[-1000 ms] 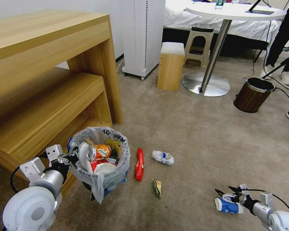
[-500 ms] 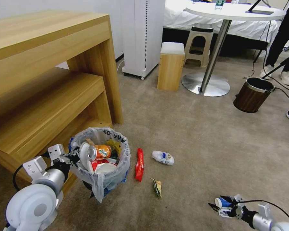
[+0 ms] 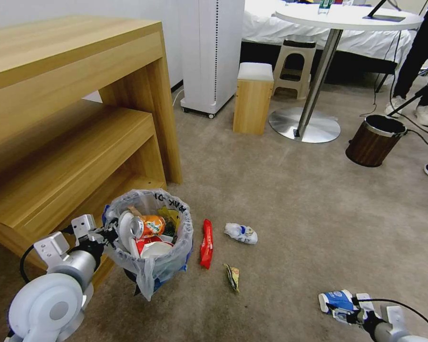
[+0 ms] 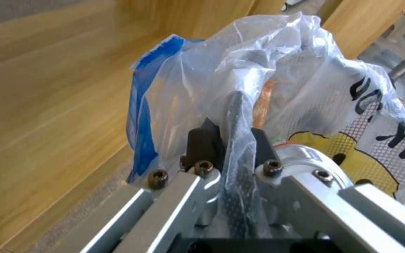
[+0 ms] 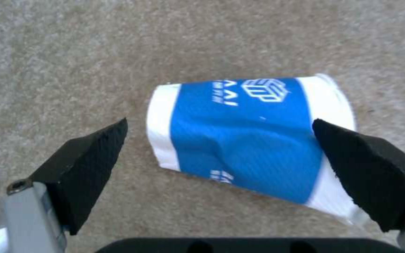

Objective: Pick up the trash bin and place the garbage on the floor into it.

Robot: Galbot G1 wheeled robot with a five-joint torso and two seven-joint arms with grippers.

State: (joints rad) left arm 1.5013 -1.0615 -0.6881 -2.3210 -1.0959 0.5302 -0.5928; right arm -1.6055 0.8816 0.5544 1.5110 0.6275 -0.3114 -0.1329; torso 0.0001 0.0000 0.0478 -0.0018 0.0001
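We saw the left gripper point(image 3: 110, 233) reaching forward from the lower left, its black fingers point(image 4: 205, 140) pinched shut on the plastic-bag rim of the blue trash bin point(image 3: 150, 237), which sat beside the wooden bench point(image 3: 71, 156) and was full of cups and an orange can point(image 3: 147, 224). The right gripper point(image 5: 230, 165) hung low at our 4 o'clock, jaws spread wide either side of a crushed blue-and-white paper cup point(image 5: 254, 135) lying on the beige carpet point(image 3: 295, 199), gripping nothing. A red wrapper point(image 3: 206, 243) and two smaller wrappers lay just right of the bin.
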